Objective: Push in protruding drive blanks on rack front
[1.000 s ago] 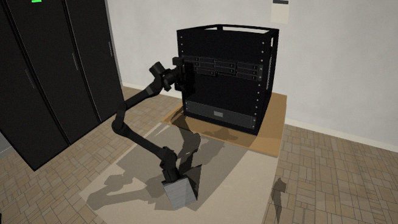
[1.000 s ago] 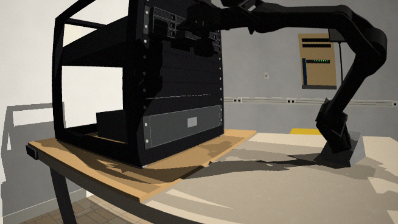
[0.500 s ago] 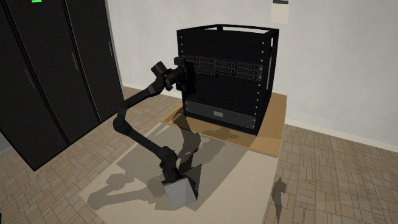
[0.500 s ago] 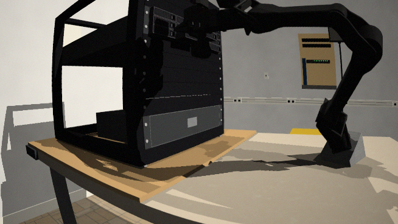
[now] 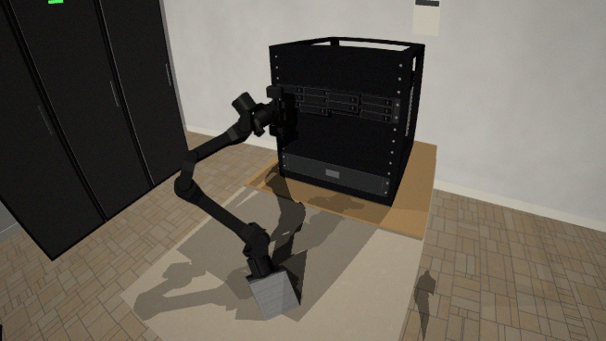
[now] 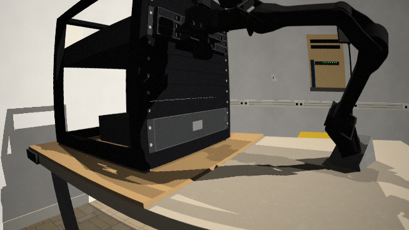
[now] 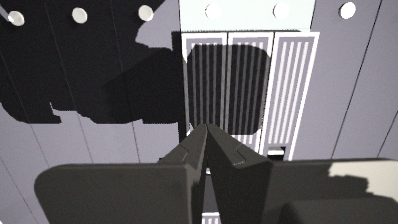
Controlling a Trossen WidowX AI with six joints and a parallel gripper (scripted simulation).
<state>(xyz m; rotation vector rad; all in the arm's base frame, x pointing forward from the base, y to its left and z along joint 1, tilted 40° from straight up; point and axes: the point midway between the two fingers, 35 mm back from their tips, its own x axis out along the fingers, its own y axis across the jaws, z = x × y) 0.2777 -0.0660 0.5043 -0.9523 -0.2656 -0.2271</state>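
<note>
The closed, empty fingers (image 5: 286, 111) (image 6: 179, 30) are placed at the left of the drive blanks (image 5: 344, 103) (image 6: 169, 14) (image 7: 292, 95), high on the rack (image 5: 335, 139) (image 6: 191, 90) (image 7: 340, 75); which are latched, and which are left, cannot be told.

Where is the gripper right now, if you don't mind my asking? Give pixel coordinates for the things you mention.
In the wrist view, the shut gripper (image 7: 205, 130) is at lower centre, its tips overlapping the striped drive blanks (image 7: 292, 95).
</note>
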